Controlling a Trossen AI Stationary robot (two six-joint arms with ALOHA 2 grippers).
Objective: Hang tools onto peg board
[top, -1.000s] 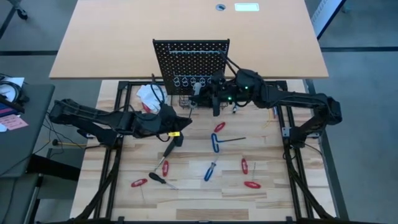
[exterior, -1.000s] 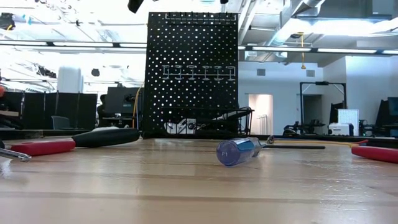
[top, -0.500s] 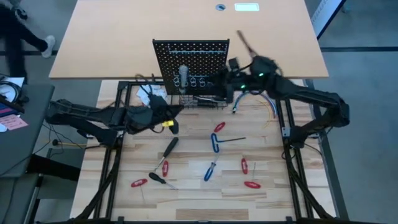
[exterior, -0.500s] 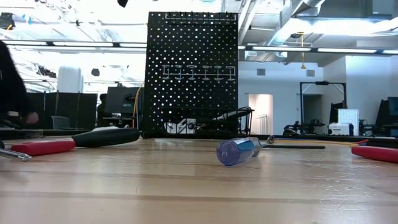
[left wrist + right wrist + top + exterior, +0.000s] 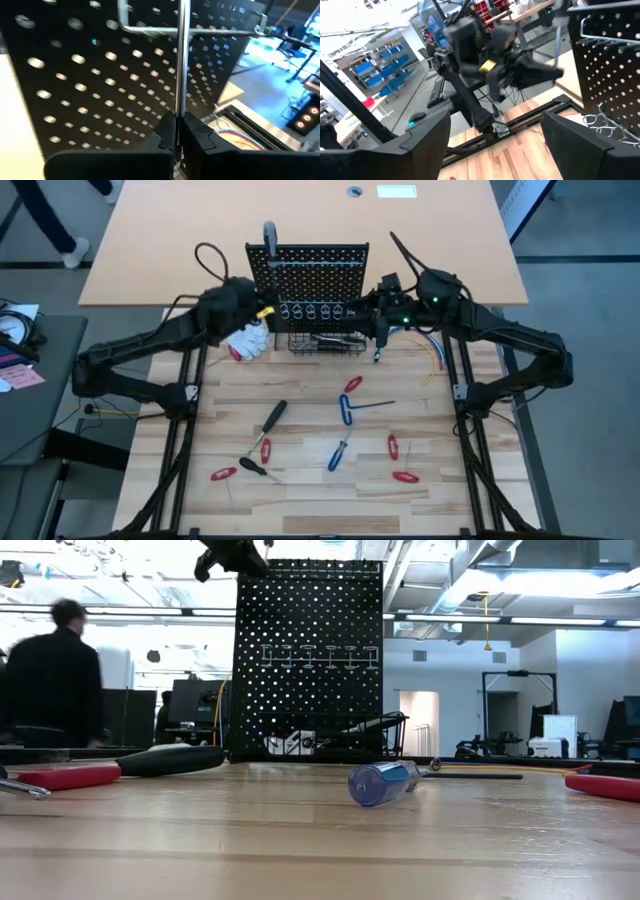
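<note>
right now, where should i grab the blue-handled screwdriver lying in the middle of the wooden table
Grip the blue-handled screwdriver by its thick handle, straight down from above, fingers closing across it. It lies flat and diagonal on the wooden table with bare wood either side. The open right end effector looks free for it.

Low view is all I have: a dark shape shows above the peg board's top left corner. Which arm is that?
Observer: The left gripper, up at the left edge of the peg board.
Operator: Is it carrying anything?
Observer: Yes, it is shut on a slim silver tool that stands upright in front of the holes.
Operator: And the right arm?
Observer: The right gripper is open with nothing between its fingers, beside the board's right edge.
</note>
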